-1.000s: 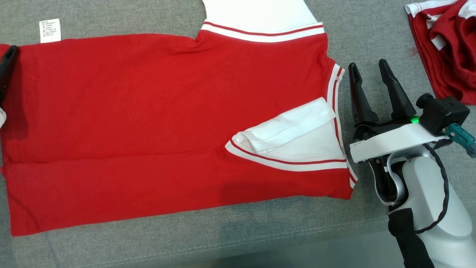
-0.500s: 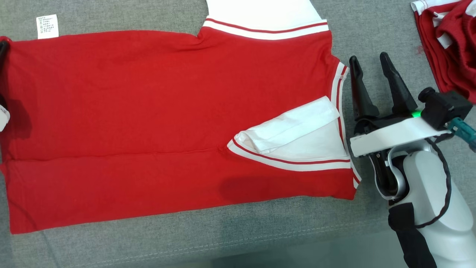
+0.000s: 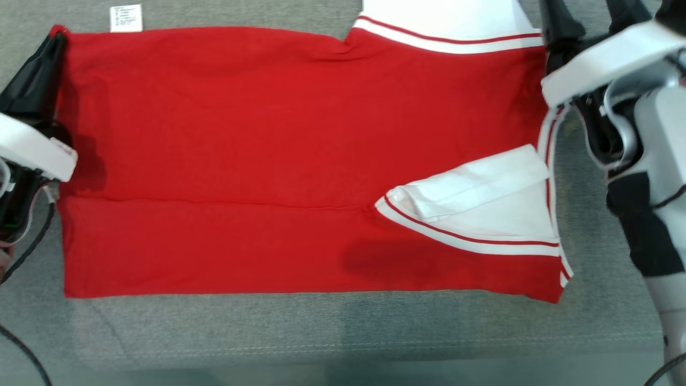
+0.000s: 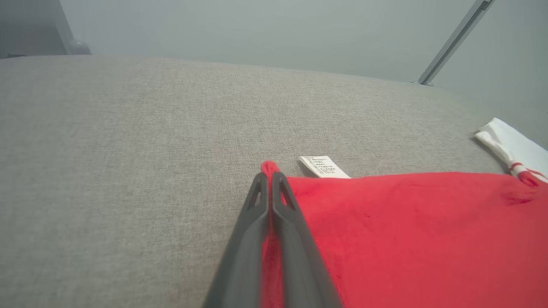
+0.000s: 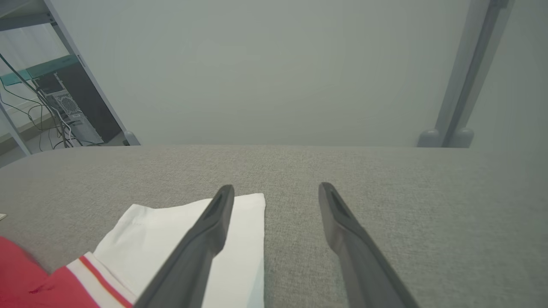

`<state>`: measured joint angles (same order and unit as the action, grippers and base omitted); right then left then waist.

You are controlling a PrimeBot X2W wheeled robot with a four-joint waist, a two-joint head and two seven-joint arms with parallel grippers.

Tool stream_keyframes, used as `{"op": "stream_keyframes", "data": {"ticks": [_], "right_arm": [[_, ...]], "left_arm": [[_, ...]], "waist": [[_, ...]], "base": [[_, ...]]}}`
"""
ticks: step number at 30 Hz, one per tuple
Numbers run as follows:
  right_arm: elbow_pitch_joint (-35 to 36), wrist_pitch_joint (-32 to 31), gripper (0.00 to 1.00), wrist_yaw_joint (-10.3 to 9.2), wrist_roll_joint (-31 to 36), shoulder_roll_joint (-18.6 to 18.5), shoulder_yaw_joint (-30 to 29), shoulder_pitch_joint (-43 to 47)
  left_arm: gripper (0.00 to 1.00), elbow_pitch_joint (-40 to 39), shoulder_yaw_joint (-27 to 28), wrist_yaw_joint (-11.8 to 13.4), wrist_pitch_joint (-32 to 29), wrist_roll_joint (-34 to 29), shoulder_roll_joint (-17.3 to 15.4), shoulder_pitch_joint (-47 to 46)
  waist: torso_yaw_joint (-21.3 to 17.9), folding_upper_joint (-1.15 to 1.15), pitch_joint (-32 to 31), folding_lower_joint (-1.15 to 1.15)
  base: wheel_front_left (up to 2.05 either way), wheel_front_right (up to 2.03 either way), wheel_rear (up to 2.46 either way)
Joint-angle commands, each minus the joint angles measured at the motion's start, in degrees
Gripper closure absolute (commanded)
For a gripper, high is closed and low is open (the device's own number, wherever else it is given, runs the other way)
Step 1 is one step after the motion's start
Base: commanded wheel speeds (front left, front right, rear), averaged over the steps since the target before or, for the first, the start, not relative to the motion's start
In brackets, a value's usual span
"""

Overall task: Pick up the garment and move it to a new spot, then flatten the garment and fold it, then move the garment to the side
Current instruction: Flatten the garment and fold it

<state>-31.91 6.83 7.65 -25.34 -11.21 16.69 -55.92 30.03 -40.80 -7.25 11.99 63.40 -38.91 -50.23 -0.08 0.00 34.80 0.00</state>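
The garment [image 3: 268, 134] is a red shirt with white, red-striped sleeves, spread flat across the grey cushion. One white sleeve [image 3: 482, 203] is folded onto its right part, and a white care label [image 3: 126, 17] sticks out at the far left. My left gripper [image 3: 51, 48] is shut on the garment's far left corner; the left wrist view shows red cloth [image 4: 385, 222] pinched between the closed fingers [image 4: 280, 192]. My right gripper [image 3: 587, 13] stands open at the far right, by the other white sleeve [image 5: 141, 239], with nothing between its fingers [image 5: 222, 205].
Grey cushion surface [image 3: 321, 332] runs around the garment, with a seam near its front edge. A black cable [image 3: 21, 343] trails at the lower left. Beyond the cushion stand a metal post [image 5: 466, 85] and a shelf with a computer [image 5: 64, 107].
My left gripper has shut on the garment's far left corner. The head camera has shifted, and my right gripper has moved farther away, up to the far white sleeve.
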Motion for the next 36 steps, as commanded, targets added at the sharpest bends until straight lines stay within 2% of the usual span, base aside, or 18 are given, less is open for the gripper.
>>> {"op": "stream_keyframes", "data": {"ticks": [1, 10, 19, 20, 21, 22, 23, 24, 31, 36], "right_arm": [[0.1, -0.8, 0.00, -0.16, -1.0, 0.1, 0.7, -0.7], [-10.6, -10.5, 0.00, -0.16, -3.9, -2.4, 4.3, -10.6], [-16.4, -13.3, 0.00, -0.16, -3.8, -2.7, 7.5, -14.7], [-16.9, -13.7, 0.07, -0.16, -3.9, -2.7, 8.0, -14.9], [-17.4, -14.2, 0.40, -0.16, -4.3, -2.6, 8.4, -15.1], [-17.6, -14.7, 0.58, -0.16, -4.5, -2.6, 9.0, -15.2], [-17.7, -15.2, 0.85, -0.16, -5.0, -2.5, 9.5, -15.3], [-17.7, -15.4, 1.00, -0.16, -5.5, -2.5, 9.9, -15.3], [-16.1, -12.9, 1.00, -0.16, -8.4, -3.8, 11.3, -15.8], [-14.2, -7.1, 1.00, -0.16, -10.2, -4.0, 10.4, -16.4]], "left_arm": [[1.00, -0.5, 1.7, -0.2, 0.7, -0.6, -2.6, -2.6], [1.00, 1.0, -3.4, -0.2, 2.3, -0.9, 3.1, -7.5], [1.00, 2.2, -6.4, -0.2, 2.9, 0.2, 5.1, -9.9], [1.00, 2.2, -6.7, -0.2, 2.9, 0.3, 5.2, -10.0], [1.00, 2.3, -6.9, -0.2, 3.0, 0.5, 5.3, -10.2], [1.00, 2.3, -6.9, -0.2, 3.0, 0.6, 5.3, -10.4], [1.00, 2.2, -6.8, -0.2, 3.0, 0.6, 5.3, -10.5], [1.00, 2.1, -6.6, -0.2, 3.0, 0.6, 5.4, -10.6], [1.00, 1.9, -5.4, -0.2, 3.0, 0.3, 5.1, -10.0], [1.00, 1.7, -4.2, -0.2, 3.0, 0.1, 4.8, -9.4]], "waist": [[1.9, 0.00, 0.8, 0.00], [6.8, 0.00, 3.4, 0.00], [8.5, 0.00, 4.6, 0.00], [8.6, 0.00, 4.7, 0.00], [8.7, 0.00, 4.8, 0.00], [8.8, 0.00, 5.0, 0.00], [8.7, 0.00, 5.1, 0.00], [8.7, 0.00, 5.1, 0.00], [7.5, 0.00, 4.6, 0.00], [6.7, 0.00, 3.9, 0.00]], "base": [[0.00, 0.00, 0.00], [0.00, 0.00, 0.00], [0.00, 0.00, 0.00], [0.00, 0.00, 0.00], [0.00, 0.00, 0.00], [0.00, 0.00, 0.00], [0.00, 0.00, 0.00], [0.00, 0.00, 0.00], [0.00, 0.00, 0.00], [0.00, 0.00, 0.00]]}}
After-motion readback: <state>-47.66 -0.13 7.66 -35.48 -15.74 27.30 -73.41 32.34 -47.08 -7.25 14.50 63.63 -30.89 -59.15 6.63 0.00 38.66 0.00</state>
